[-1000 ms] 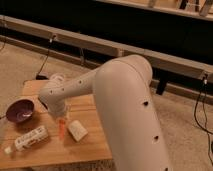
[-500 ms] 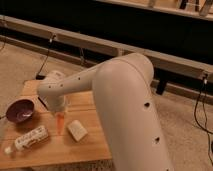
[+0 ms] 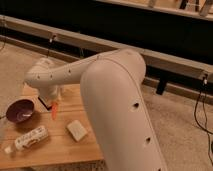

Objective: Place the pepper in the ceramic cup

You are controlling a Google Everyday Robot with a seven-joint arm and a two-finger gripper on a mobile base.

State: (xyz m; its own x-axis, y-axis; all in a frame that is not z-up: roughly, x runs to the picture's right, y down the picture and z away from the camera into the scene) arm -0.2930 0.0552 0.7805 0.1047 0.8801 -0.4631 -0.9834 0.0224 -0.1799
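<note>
One gripper: clenched on the pepper's upper end, over the table's left half, largely masked by the wrist.
Pepper: hanging tip down; well clear of the wood.
Purple bowl: just left of the pepper, near the table's left edge.
White block: flat on the wood, near, lower right.
Bottle: lying on its side by the front-left corner.
Ceramic cup: not made out.
Arm: covering the table's rear and right side.
Table: bare wood between bowl, bottle and block.
</note>
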